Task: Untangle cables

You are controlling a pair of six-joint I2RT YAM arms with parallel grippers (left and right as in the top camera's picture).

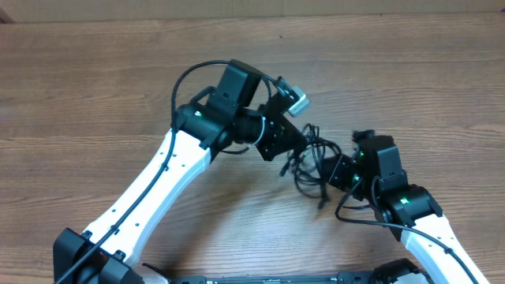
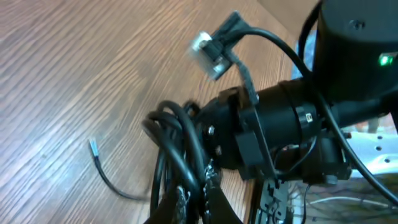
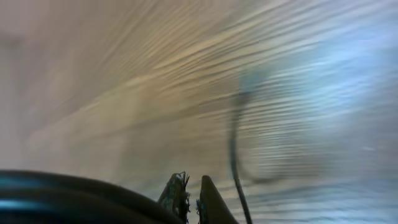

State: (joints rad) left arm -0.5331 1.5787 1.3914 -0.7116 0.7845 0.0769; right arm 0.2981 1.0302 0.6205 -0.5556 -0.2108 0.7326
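Currently L claw (image 2: 198, 193) grips cables (image 2: 180, 134); R claw (image 3: 194, 190) pinched closed beside them.

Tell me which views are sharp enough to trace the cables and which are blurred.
Overhead: table sharp, evenly lit, tangled cables blurred. Left wrist: coil in focus, softer toward the top. Right wrist: heavily blurred, table grain streaked, bluish cast at right, one cord a soft dark line.

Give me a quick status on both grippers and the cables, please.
Left gripper shut on the tangled thin black cables. Right gripper shut beside them, grip unclear. Right arm's black wrist crowds the tangle.
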